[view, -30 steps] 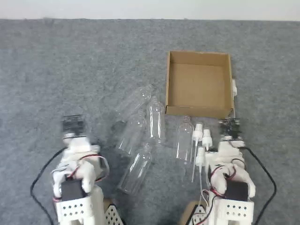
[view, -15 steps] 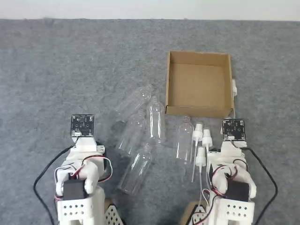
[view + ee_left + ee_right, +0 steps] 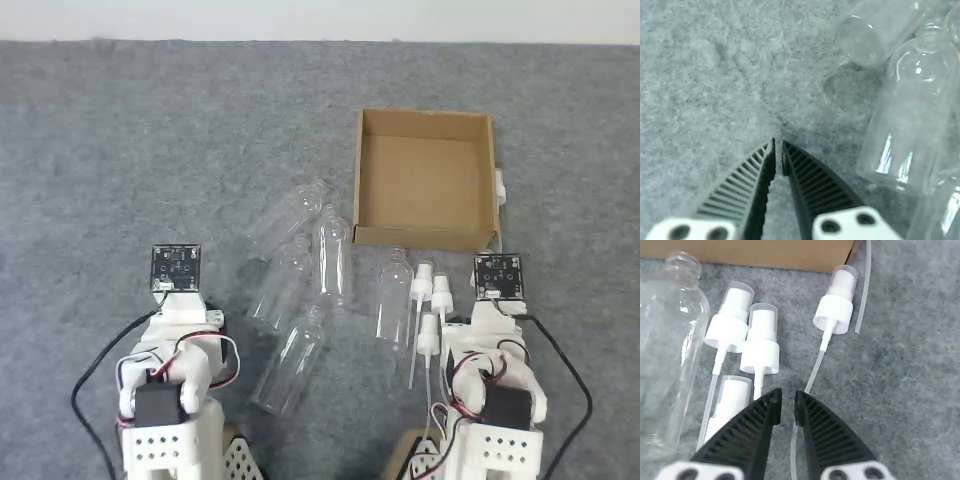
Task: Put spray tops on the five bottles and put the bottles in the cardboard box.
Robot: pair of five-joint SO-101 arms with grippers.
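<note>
Several clear uncapped bottles lie on the grey carpet: one (image 3: 290, 213) far left, one (image 3: 333, 256) beside it, two more (image 3: 281, 284) (image 3: 292, 361) nearer, and one (image 3: 393, 296) by the spray tops. Three white spray tops (image 3: 422, 284) (image 3: 441, 296) (image 3: 428, 336) lie close together in front of the cardboard box (image 3: 424, 238). My left gripper (image 3: 778, 145) is shut on nothing, low over bare carpet beside a bottle (image 3: 907, 117). My right gripper (image 3: 787, 395) is shut, empty, just short of the spray tops (image 3: 760, 346) (image 3: 837, 306).
The left arm (image 3: 172, 345) and right arm (image 3: 494, 360) sit at the near edge. A thin tube (image 3: 866, 280) lies by the box wall (image 3: 755, 252). Open carpet stretches to the left and behind the box.
Both wrists shifted slightly to the right a second ago and have stayed still since. Bottles, spray tops and box have not moved.
</note>
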